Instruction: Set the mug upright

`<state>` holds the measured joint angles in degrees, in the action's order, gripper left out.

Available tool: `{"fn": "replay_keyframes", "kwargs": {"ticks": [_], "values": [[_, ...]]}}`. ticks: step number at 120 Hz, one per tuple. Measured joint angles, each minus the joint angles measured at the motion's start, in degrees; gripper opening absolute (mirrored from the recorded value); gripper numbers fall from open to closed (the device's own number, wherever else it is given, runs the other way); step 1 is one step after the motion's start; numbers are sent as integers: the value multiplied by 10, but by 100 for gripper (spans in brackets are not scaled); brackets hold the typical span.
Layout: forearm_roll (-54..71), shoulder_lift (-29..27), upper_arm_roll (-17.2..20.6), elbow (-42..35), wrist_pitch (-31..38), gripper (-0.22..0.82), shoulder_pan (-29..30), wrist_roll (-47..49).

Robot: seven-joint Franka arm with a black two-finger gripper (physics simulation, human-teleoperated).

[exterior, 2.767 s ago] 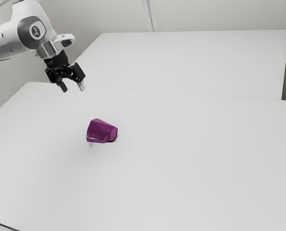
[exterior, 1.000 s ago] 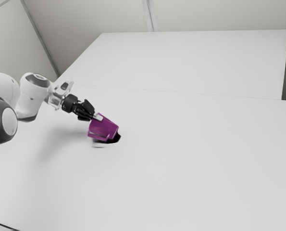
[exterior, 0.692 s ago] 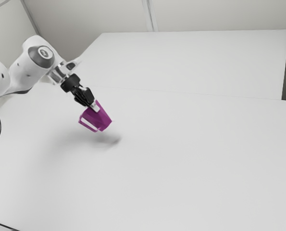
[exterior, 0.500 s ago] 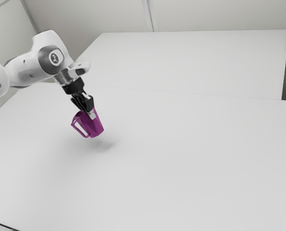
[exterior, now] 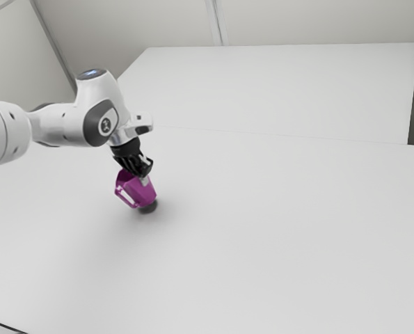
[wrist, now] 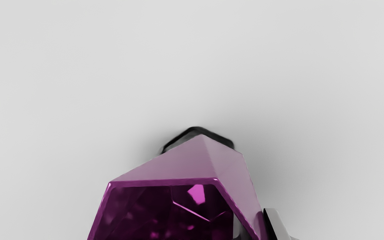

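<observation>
The tool pinched the leaning mug's side. It was toward the worktop's far corner, exterior view's left.

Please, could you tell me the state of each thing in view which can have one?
Mug: tilted, open end up, held; whether its base touches the table, I cannot tell.
Claw: shut on the mug's wall.
Arm: bent, hand pointing down.
</observation>
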<state>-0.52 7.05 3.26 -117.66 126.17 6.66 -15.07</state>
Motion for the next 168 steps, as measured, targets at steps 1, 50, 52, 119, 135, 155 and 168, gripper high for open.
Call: {"fn": "replay_keyframes", "kwargs": {"ticks": [1,50,52,119,135,155,168], "values": [[0,0,0,-1,2,-18,0,2],[-3,20,3,-4,39,31,0,51],[-3,18,5,-4,39,33,1,52],[-10,13,16,260,-153,59,1,73],[-8,13,17,296,-211,59,1,76],[-11,9,18,317,-265,60,1,79],[-12,8,18,318,-283,60,1,80]]}}
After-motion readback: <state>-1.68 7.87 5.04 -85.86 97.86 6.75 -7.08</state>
